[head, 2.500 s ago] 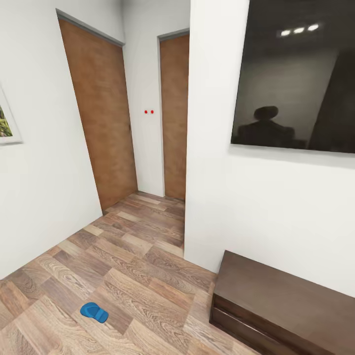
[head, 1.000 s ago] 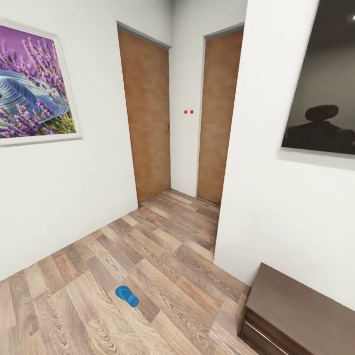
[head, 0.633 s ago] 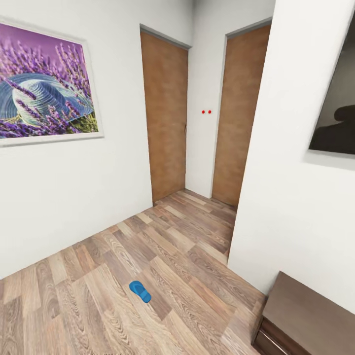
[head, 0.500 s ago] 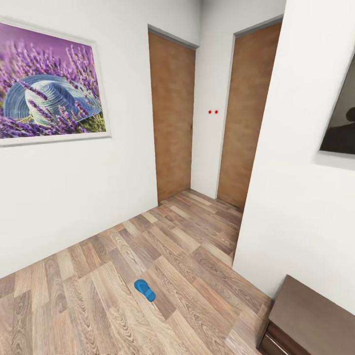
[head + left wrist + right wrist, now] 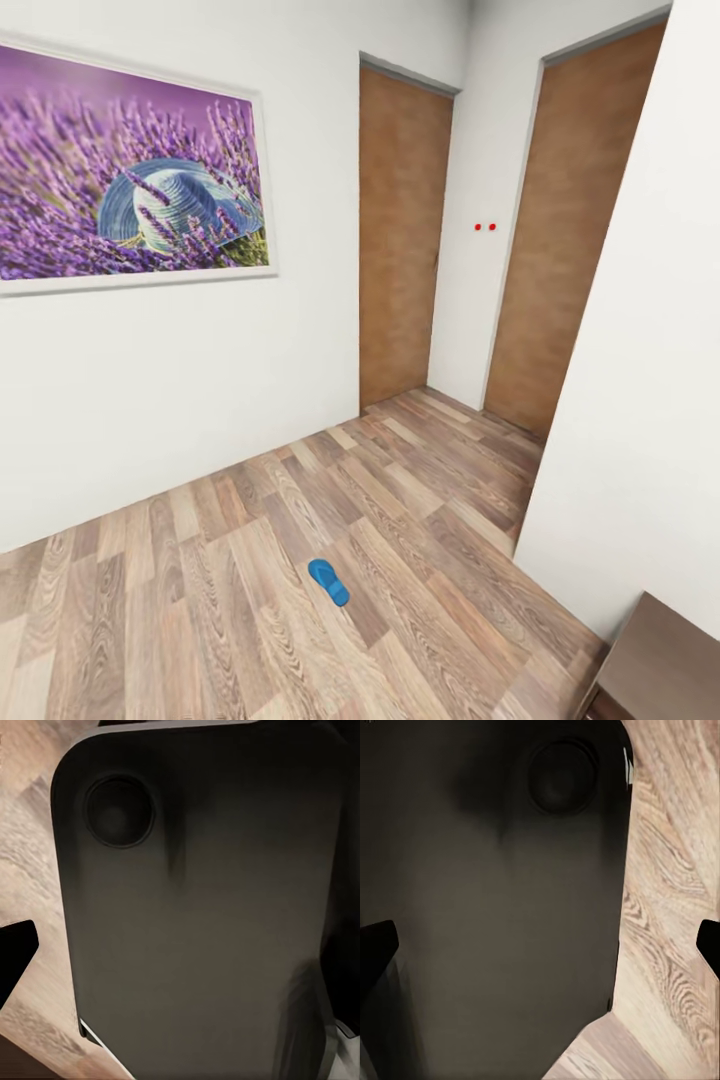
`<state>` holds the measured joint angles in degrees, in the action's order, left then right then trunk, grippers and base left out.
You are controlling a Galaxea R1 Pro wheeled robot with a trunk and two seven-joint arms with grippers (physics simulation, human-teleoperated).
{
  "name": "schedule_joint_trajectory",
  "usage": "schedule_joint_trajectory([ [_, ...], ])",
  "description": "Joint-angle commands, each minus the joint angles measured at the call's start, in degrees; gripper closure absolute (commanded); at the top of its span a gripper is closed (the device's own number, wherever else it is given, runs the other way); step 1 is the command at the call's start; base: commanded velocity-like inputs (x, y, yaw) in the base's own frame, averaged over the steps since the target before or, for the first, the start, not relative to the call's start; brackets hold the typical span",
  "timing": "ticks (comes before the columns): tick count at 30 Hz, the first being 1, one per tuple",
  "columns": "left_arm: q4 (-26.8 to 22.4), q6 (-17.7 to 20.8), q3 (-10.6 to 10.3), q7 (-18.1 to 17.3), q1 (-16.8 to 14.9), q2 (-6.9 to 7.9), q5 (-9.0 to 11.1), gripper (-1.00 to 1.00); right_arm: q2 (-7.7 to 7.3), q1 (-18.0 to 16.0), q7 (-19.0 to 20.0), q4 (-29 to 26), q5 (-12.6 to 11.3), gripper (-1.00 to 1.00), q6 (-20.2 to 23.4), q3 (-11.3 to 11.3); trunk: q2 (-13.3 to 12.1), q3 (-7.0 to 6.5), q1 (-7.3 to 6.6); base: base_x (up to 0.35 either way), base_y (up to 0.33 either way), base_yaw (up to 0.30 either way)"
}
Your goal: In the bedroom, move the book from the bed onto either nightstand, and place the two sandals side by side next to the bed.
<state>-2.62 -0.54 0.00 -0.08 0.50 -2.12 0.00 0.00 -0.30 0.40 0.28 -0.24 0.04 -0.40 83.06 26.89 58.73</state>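
Observation:
One bright blue sandal [image 5: 328,581] lies flat on the wood-plank floor [image 5: 230,600] of the bedroom, in the open and well away from the walls. The book, the bed and the nightstand are out of view. In the right wrist view my right gripper [image 5: 540,949] is open, its black fingertips [image 5: 376,945] at both picture edges, with my own dark body panel and the floor behind them. In the left wrist view my left gripper [image 5: 180,952] looks open too. One black fingertip [image 5: 15,949] shows at the edge, and nothing is held.
A lavender picture [image 5: 130,200] hangs on the left white wall. Two brown doors [image 5: 400,250] [image 5: 575,250] stand shut at the far end. A white wall corner [image 5: 650,420] juts in at the right, with a long dark cabinet's corner [image 5: 665,660] below it.
The head view has swung left: the black wall screen has left the picture and the lavender picture has come in. The sandal keeps its place on the floor. Neither gripper holds anything.

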Motion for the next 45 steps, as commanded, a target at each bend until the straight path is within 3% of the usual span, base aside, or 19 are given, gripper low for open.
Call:
schedule_joint_trajectory([
  [1,-0.1,-0.06,0.0,-0.01,0.03,0.0,0.0,-1.0,0.0,-0.04,0.04,0.01,-0.03,-1.0,0.0,-0.04,0.02,0.04,0.0,0.0,0.0,0.293],
  [32,-0.1,-0.09,0.09,-0.01,0.03,0.01,0.0,-1.0,-0.12,-0.03,0.04,-0.01,0.36,-1.0,0.04,-0.04,0.02,0.04,0.0,0.0,0.0,0.294],
  [45,-0.1,-1.91,0.09,-0.01,0.03,0.09,0.0,-1.0,-0.18,-0.05,-0.2,-0.01,0.41,-1.0,0.05,-0.09,0.02,0.04,0.0,0.0,0.0,0.294],
])
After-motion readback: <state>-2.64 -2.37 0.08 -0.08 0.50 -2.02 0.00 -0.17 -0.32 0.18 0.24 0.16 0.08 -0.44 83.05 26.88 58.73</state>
